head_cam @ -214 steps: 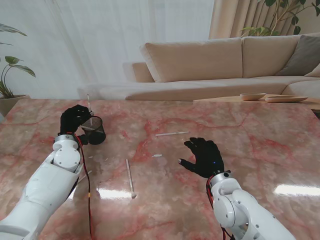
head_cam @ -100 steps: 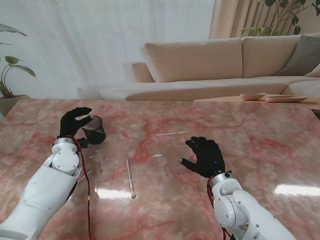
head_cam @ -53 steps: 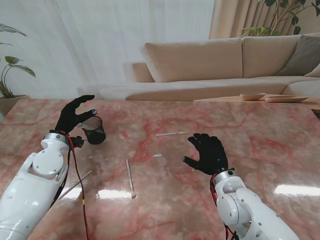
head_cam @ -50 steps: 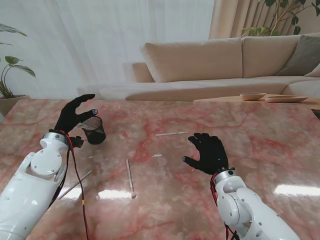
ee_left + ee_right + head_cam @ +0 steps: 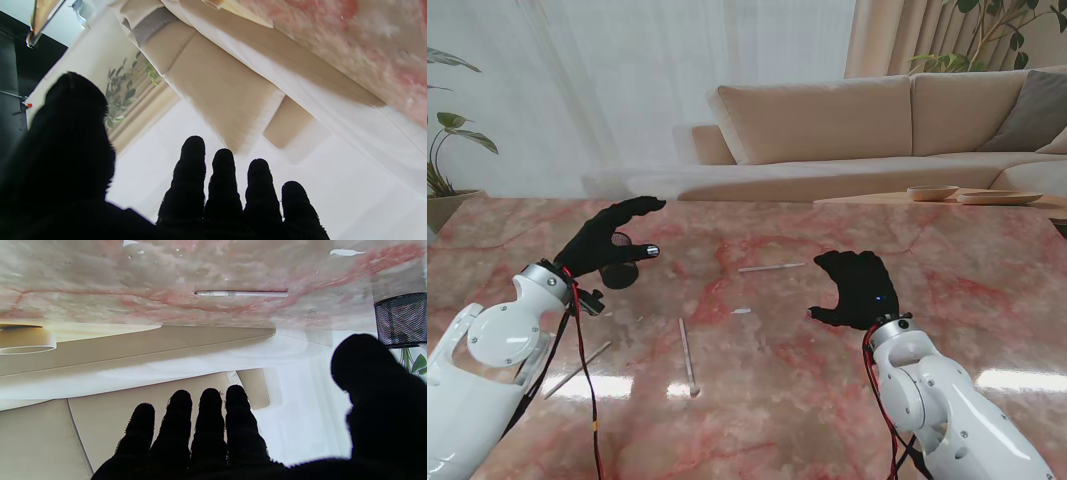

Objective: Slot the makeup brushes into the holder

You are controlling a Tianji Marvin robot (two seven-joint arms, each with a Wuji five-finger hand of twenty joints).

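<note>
The black mesh holder [image 5: 615,276] stands at the left of the marble table [image 5: 757,420], mostly hidden behind my left hand [image 5: 610,243], which hovers over it open with fingers spread. What is inside the holder cannot be seen. One white brush [image 5: 772,267] lies farther out at the middle, just left of my right hand [image 5: 857,288]. That hand is open, palm down, holding nothing. A second brush [image 5: 687,355] lies nearer to me, and a third [image 5: 577,368] lies by my left forearm. The right wrist view shows the far brush [image 5: 240,293] and the holder [image 5: 400,320].
A small white scrap [image 5: 742,311] lies between the far brush and the near brush. A beige sofa [image 5: 867,125] and a low side table with dishes [image 5: 957,195] stand beyond the far edge. A plant [image 5: 442,150] is at the far left.
My left hand has let go at the holder, opened its fingers, and risen up and to the right over it. My right hand has shifted a little farther out and right.
</note>
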